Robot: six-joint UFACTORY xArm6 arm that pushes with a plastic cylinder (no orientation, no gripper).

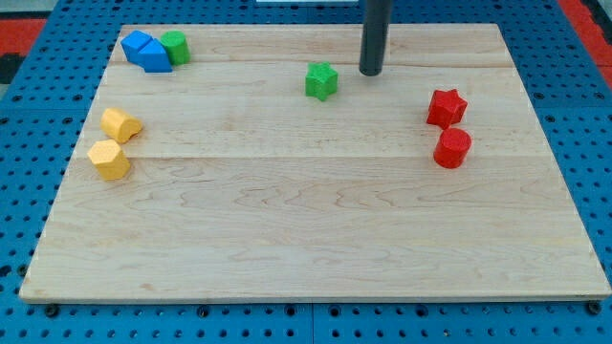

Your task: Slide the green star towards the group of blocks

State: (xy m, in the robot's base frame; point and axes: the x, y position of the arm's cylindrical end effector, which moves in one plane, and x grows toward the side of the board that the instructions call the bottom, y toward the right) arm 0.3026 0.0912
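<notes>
The green star [322,80] lies on the wooden board [316,239] near the view's top, a little right of centre. My tip [370,73] stands just to the star's right, a small gap apart, not touching it. At the view's top left a group sits together: two blue blocks [146,51] and a green round block [175,47] touching them.
Two yellow blocks [120,125] [109,160] lie near the board's left edge. A red star [447,107] and a red round block [452,148] lie at the right. Blue pegboard surrounds the board.
</notes>
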